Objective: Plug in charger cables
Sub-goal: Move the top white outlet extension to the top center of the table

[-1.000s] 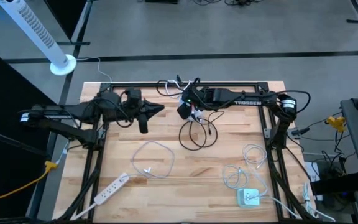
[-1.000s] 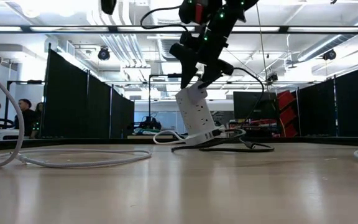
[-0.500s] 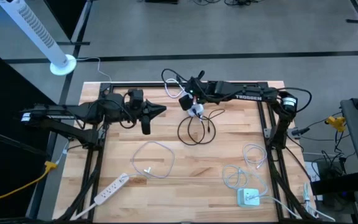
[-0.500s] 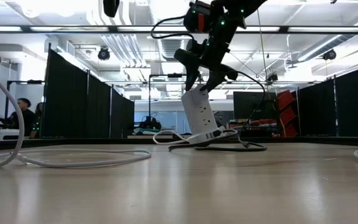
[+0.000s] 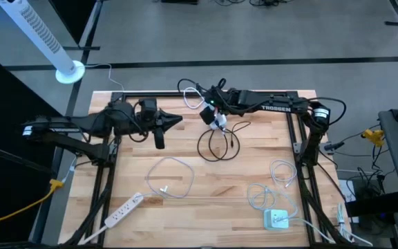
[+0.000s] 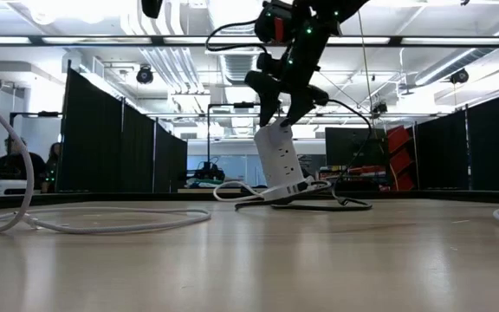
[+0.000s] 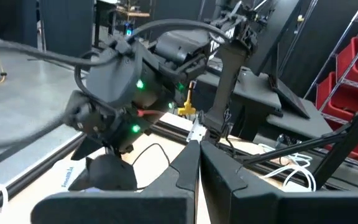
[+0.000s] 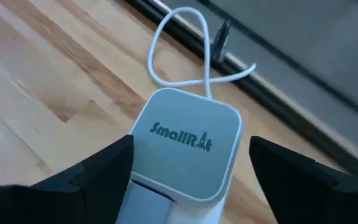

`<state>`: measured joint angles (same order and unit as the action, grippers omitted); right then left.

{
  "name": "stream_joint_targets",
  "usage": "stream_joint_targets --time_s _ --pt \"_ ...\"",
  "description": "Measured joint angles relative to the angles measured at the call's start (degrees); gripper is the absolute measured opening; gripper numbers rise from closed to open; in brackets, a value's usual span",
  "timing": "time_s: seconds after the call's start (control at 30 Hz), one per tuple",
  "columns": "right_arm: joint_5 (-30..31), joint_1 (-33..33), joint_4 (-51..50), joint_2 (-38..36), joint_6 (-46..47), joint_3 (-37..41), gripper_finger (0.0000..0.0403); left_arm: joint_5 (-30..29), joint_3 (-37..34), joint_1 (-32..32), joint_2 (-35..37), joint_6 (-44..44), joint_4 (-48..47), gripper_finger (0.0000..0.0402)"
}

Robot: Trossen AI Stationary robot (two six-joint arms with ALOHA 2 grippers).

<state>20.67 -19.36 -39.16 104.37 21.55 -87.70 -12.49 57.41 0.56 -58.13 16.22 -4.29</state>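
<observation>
A white socket tower marked on its top stands tilted near the table's far edge, its base among a black charger cable's loops. My right gripper is open and slants down over it, one finger on either side of the tower's top. More white charger cables lie loose on the table. My left gripper is shut and empty, held level above the far left of the table, pointing toward the tower. My right gripper comes at the tower's top end from above, slanting down. One finger stands right against the tower's side and the other is apart from it. I cannot tell whether the near finger touches.
A long white power strip lies at the near left and a boxy white charger block at the near right. A white cord loop lies by the black frame rail at the far edge. People sit beyond the table.
My right gripper has gone a little toward the table's far edge, staying over the tower's top. The tower has come somewhat more upright, its top swinging along with the gripper while its base stays among the cables.
</observation>
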Motion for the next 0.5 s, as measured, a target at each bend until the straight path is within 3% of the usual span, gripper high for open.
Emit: stream_joint_targets --time_s 0.23,0.5 --pt "-0.8 0.2 0.2 0.2 5.8 0.0 0.0346 0.0 0.1 0.0 2.1 -2.1 0.0 0.0" --pt "1.7 2.6 0.1 0.2 6.3 -0.9 0.0359 0.0 0.1 0.0 2.4 -2.5 -0.1 0.0"
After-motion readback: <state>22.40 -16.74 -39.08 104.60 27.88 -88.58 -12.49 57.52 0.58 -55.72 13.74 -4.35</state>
